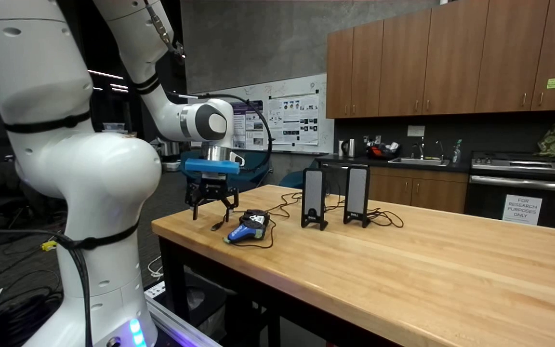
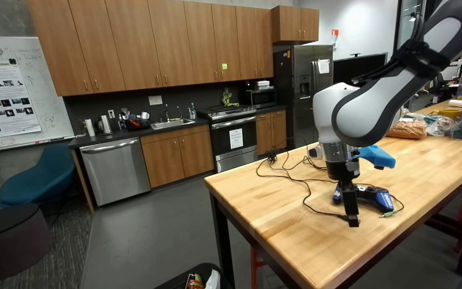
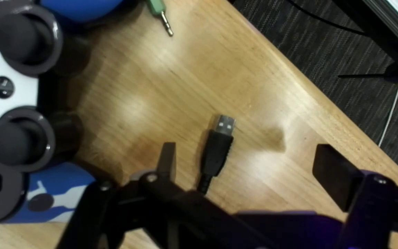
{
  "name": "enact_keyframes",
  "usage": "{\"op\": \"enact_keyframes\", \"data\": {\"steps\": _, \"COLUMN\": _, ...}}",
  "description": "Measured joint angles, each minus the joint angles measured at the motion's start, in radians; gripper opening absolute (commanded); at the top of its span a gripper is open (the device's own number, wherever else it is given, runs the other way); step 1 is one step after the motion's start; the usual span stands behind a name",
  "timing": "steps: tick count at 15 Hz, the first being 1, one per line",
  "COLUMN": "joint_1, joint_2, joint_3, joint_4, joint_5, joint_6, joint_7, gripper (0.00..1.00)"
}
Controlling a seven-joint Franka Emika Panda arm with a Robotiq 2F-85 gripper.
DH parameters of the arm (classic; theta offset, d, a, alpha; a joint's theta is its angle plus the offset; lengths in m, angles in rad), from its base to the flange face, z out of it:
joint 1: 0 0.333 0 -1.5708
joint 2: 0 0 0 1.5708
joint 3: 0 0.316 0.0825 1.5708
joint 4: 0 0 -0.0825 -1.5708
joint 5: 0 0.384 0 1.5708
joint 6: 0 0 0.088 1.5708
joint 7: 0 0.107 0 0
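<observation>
My gripper (image 3: 249, 166) stands wide open, pointing down, low over one end of a pale wooden desk (image 1: 427, 270) with a dark frame. In the wrist view its two black fingers (image 3: 335, 178) are spread well apart, holding nothing. Framed in that gap, lying on the wood, I see a black plastic USB plug (image 3: 218, 148) with a bare silver metal end. It shows closer to one of my fingers than to the other, and its metal end appears beyond the line of my fingertips. A thin black cable (image 3: 203, 185) leaves its back end and, in an exterior view, winds away across the desk in loose curves.

Just beside my gripper a blue, white and dark grey game controller (image 3: 16, 93) lies face up, its two black thumbsticks upward. By one of its blue grips, near the edge of the desk, lies a slim green audio plug (image 3: 157, 10) with a metal tip; in both exterior views a black cord curves around that end of the controller.

Farther along, two black Dell speakers with grey fronts (image 1: 357, 193) stand upright side by side, loose cables around their bases. A bright blue plastic piece (image 1: 212, 166) is fixed at my wrist. Beyond the desk I see tall brown wooden cabinets (image 1: 403, 72), a metal sink (image 1: 419, 162) and a stove bearing a white sign (image 1: 522, 209).
</observation>
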Motion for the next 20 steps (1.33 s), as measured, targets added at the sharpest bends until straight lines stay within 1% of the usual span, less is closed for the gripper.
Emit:
{"op": "enact_keyframes", "data": {"steps": 1, "joint_1": 0.0, "joint_2": 0.009, "joint_3": -0.001, "joint_4": 0.0, "joint_5": 0.004, "joint_6": 0.005, "joint_7": -0.007, "gripper": 0.94}}
{"op": "enact_keyframes", "data": {"steps": 2, "joint_1": 0.0, "joint_2": 0.017, "joint_3": -0.002, "joint_4": 0.0, "joint_5": 0.006, "joint_6": 0.01, "joint_7": -0.012, "gripper": 0.74}}
{"op": "enact_keyframes", "data": {"steps": 3, "joint_1": 0.0, "joint_2": 0.025, "joint_3": -0.003, "joint_4": 0.0, "joint_5": 0.006, "joint_6": 0.013, "joint_7": -0.014, "gripper": 0.7}}
{"op": "enact_keyframes", "data": {"steps": 4, "joint_1": 0.0, "joint_2": 0.032, "joint_3": -0.003, "joint_4": 0.0, "joint_5": 0.006, "joint_6": 0.016, "joint_7": -0.015, "gripper": 0.69}}
{"op": "enact_keyframes", "data": {"steps": 6, "joint_1": 0.0, "joint_2": 0.041, "joint_3": -0.003, "joint_4": 0.001, "joint_5": 0.006, "joint_6": 0.019, "joint_7": -0.016, "gripper": 0.59}}
{"op": "enact_keyframes", "data": {"steps": 11, "joint_1": -0.001, "joint_2": 0.041, "joint_3": -0.004, "joint_4": 0.019, "joint_5": 0.006, "joint_6": 0.02, "joint_7": -0.016, "gripper": 0.21}}
{"op": "enact_keyframes", "data": {"steps": 13, "joint_1": 0.0, "joint_2": 0.041, "joint_3": -0.002, "joint_4": 0.021, "joint_5": 0.006, "joint_6": 0.02, "joint_7": -0.017, "gripper": 0.05}}
{"op": "enact_keyframes", "data": {"steps": 14, "joint_1": 0.001, "joint_2": 0.041, "joint_3": -0.001, "joint_4": 0.022, "joint_5": 0.006, "joint_6": 0.02, "joint_7": -0.017, "gripper": 0.0}}
{"op": "enact_keyframes", "data": {"steps": 15, "joint_1": 0.003, "joint_2": 0.041, "joint_3": 0.0, "joint_4": 0.022, "joint_5": 0.006, "joint_6": 0.02, "joint_7": -0.017, "gripper": 0.03}}
{"op": "enact_keyframes", "data": {"steps": 16, "joint_1": 0.009, "joint_2": 0.041, "joint_3": 0.002, "joint_4": 0.022, "joint_5": 0.006, "joint_6": 0.019, "joint_7": -0.017, "gripper": 0.05}}
{"op": "enact_keyframes", "data": {"steps": 20, "joint_1": 0.059, "joint_2": 0.042, "joint_3": 0.03, "joint_4": 0.024, "joint_5": 0.009, "joint_6": 0.018, "joint_7": -0.017, "gripper": 0.05}}
